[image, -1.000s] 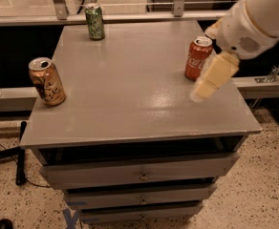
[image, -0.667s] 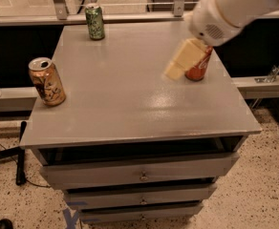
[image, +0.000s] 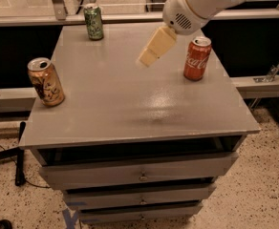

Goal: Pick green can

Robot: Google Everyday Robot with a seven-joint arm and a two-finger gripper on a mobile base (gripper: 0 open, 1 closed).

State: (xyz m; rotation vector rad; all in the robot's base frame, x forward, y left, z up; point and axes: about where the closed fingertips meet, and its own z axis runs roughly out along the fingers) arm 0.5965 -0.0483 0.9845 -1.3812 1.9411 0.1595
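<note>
The green can (image: 93, 21) stands upright at the far left corner of the grey cabinet top (image: 130, 104). It is green with pale markings and a silver top. My gripper (image: 149, 58) hangs from the white arm above the middle of the top, to the right of the green can and well apart from it. It holds nothing that I can see.
A red Coca-Cola can (image: 197, 58) stands at the right, just right of the gripper. A gold-tan can (image: 46, 81) stands near the left edge. The cabinet has several drawers (image: 142, 175) below. A rail (image: 130, 18) runs behind the top.
My gripper has moved left and away from the red can, across the top toward the middle. The cans have not moved.
</note>
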